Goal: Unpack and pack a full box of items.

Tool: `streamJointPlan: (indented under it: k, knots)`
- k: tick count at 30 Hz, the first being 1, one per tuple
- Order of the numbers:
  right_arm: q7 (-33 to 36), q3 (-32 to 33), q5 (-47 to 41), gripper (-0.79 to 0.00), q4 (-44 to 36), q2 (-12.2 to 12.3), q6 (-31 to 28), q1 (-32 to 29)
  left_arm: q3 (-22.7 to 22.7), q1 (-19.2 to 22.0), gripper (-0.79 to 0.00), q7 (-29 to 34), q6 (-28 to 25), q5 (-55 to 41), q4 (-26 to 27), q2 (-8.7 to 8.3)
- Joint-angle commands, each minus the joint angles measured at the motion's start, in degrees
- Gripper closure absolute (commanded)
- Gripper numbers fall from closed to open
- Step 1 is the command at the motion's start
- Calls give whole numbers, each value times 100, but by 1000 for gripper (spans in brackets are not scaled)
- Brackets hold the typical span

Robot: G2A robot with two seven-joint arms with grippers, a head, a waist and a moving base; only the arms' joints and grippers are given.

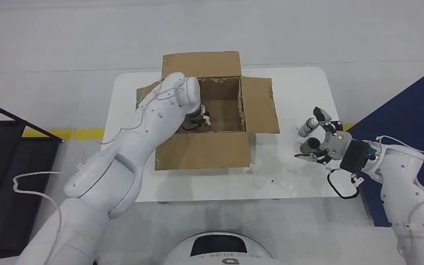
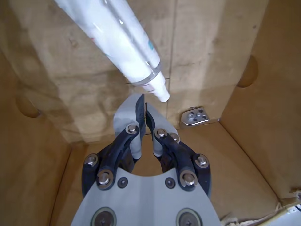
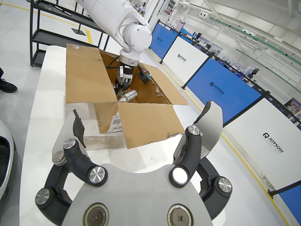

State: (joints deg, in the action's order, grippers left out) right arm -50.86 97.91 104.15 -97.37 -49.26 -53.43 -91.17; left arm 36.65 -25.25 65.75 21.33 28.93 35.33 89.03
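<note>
Two left fingers (image 2: pixel 139 110) nearly closed by a tapered white tube (image 2: pixel 112 31); right fingers (image 3: pixel 212 118) spread.

White two-armed machine, grey and black at the working ends.

From where I stand, the left arm (image 1: pixel 126 165) and right arm (image 1: pixel 397 179) wear smooth, glossy white shells that swell into rounded joints. A thin pale cable (image 1: pixel 129 126) is strung along the outside of the left one, and a black cable loop (image 1: pixel 344 187) sits by the right wrist. The left gripper (image 2: pixel 144 116) and right gripper (image 3: pixel 144 116) are built alike: a pale grey plate with two large recessed cross-head screws, black linkage bars pinned by shiny silver bolts, and curved grey fingers faced with rough black pads (image 3: pixel 78 128).
</note>
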Motion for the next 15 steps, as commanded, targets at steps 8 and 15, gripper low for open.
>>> streamJointPlan:
  k: [8,15]
  knots:
    - [0,0,0,-785,0,0,0,0,395,-166,-782,-158,-472,-106,140,-203]
    - [0,0,0,-785,0,0,0,0,1020,-335,-785,-750,-438,-974,71,-278]
